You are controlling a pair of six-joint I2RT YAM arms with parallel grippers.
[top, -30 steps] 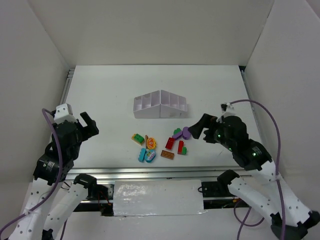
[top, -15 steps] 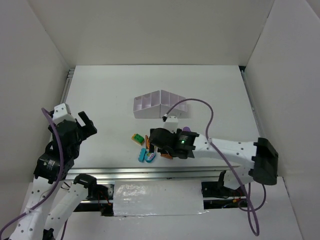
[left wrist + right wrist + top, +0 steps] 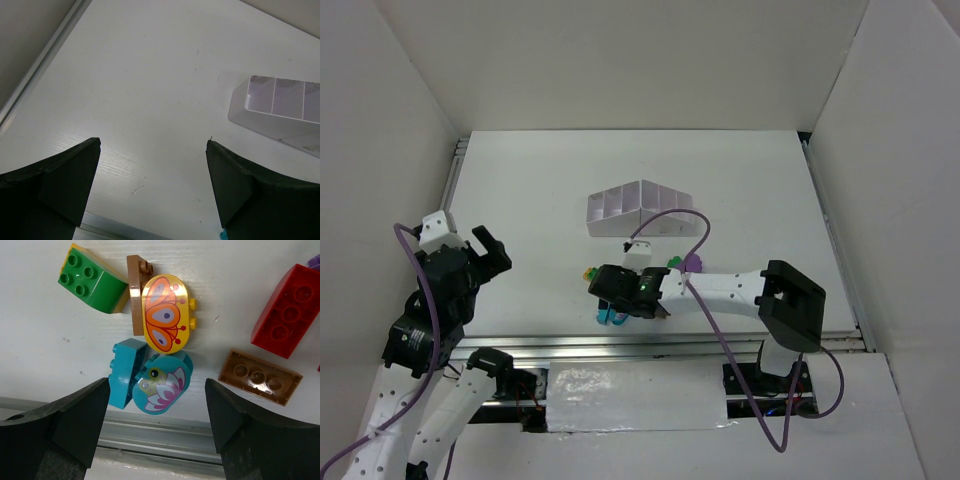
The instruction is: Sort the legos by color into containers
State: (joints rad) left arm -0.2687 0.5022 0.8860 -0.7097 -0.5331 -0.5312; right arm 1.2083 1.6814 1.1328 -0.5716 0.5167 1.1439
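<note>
teal legos (image 3: 162, 385) lie on bench (image 3: 75, 340) right btwn fingers of right pincer (image 3: 156, 392), jaws spread, gripping nothing. left pincer (image 3: 152, 165) also spread wide, well left of them; white tray (image 3: 640, 208) sits beyond.

Right gripper (image 3: 154, 390) swung left over the legos (image 3: 165, 315), jaws narrowing

Most legos (image 3: 604, 317) hidden beneath the right arm (image 3: 720, 288) in the top view, tray (image 3: 280, 107) cut off at the right edge of the left wrist view, red brick (image 3: 287, 310) clipped at the right edge of the right wrist view
</note>
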